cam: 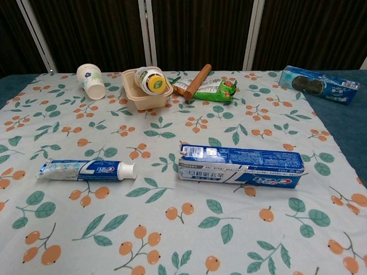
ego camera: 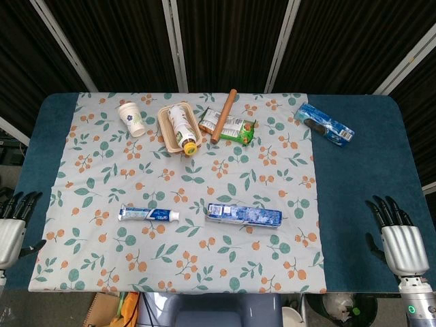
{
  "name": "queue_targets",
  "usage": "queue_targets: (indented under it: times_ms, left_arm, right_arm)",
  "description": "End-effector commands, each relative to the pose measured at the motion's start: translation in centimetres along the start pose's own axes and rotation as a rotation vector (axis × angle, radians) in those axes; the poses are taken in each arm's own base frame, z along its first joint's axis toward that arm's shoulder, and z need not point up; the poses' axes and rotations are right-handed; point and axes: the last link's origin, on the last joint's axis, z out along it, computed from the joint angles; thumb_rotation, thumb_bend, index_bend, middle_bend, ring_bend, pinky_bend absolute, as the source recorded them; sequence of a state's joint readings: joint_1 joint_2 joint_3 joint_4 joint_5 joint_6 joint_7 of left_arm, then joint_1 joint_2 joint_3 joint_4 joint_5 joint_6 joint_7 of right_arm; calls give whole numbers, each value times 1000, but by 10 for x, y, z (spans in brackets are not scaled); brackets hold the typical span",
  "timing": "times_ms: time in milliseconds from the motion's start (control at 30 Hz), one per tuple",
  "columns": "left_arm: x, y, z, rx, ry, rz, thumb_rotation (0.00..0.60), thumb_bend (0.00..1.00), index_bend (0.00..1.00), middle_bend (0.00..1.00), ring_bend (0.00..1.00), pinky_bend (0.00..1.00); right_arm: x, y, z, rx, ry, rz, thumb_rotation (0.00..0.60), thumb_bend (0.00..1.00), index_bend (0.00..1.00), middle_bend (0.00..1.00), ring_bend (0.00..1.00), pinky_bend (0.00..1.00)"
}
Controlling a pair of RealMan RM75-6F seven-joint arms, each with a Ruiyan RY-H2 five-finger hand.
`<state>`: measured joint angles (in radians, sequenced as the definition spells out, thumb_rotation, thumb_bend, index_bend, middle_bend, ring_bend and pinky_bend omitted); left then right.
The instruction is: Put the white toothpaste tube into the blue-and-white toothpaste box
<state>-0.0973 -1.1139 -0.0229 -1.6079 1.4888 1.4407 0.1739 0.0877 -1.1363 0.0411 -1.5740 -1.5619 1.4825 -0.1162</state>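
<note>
The white plastic toothpaste tube with blue print lies flat on the leaf-and-berry patterned cloth covering the table, cap end pointing toward the long blue-and-white cardboard toothpaste box, which lies just beside it w/ a gap between. Nothing is in the box yet.

Left hand sits at the table's left edge, right hand at the right edge — both hold nothing, fingers extended and apart, well away from either item.

Risks, as I judge them:
- Box is light and loose on the cloth; pushing the tube in w/o the other hand bracing it would prob. just slide the box away.
- Can't tell if the box's end flap is open — if closed or half folded, the tube jams against it.
- The tube lies low and flat; fingers coming down on it may bunch the cloth or skid off, and a soft tube can buckle if squeezed mid-body.
- Tube and box print look alike — a misjudged reach could catch the wrong one.

Farther back: white paper cup, beige tray holding a bottle, green snack packet, brown wooden stick, blue cookie pack — not in the way.
</note>
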Motion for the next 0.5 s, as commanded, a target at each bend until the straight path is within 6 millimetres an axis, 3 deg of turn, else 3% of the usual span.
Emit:
queue_targets:
  times_ms: [33, 500]
  left_arm:
    - [3, 0, 0, 1, -9, 5, 600, 6, 9, 0, 0, 44]
    - [3, 1, -1, 6, -21, -9, 600, 6, 10, 0, 0, 45]
  right_arm:
    - [1, -1, 0, -6, -11, -5, 600, 390, 0, 18, 0, 164]
    - [0, -3, -2, -5, -33, -10, 600, 391, 0, 19, 0, 164]
